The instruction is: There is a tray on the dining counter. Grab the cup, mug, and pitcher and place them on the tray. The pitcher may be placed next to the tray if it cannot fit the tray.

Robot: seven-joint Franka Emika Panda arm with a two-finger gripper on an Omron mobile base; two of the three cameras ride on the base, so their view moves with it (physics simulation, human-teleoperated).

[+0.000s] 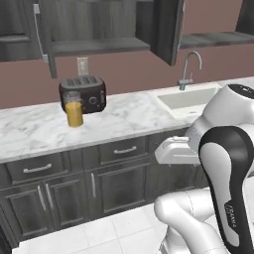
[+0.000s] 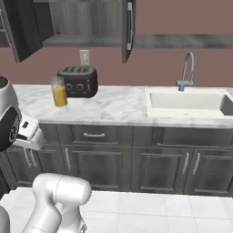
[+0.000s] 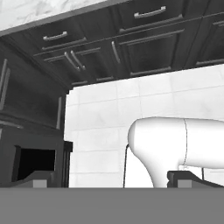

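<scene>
Pitcher (image 1: pixel 74 112) upright on bench (image 1: pixel 124 119) beside toaster (image 1: pixel 83 93); claw (image 3: pixel 109 181) wide, empty, aimed floorward, well short of the pitcher

From behind the arm's left and right we look forward and down on the same marble desk (image 1: pixel 124 119) with its toaster (image 1: pixel 83 93), pitcher (image 1: pixel 74 112) and sink (image 2: pixel 189 103), while our hand camera faces low, dark cabinet fronts (image 3: pixel 144 48) and white floor tiles (image 3: pixel 100 113).
</scene>
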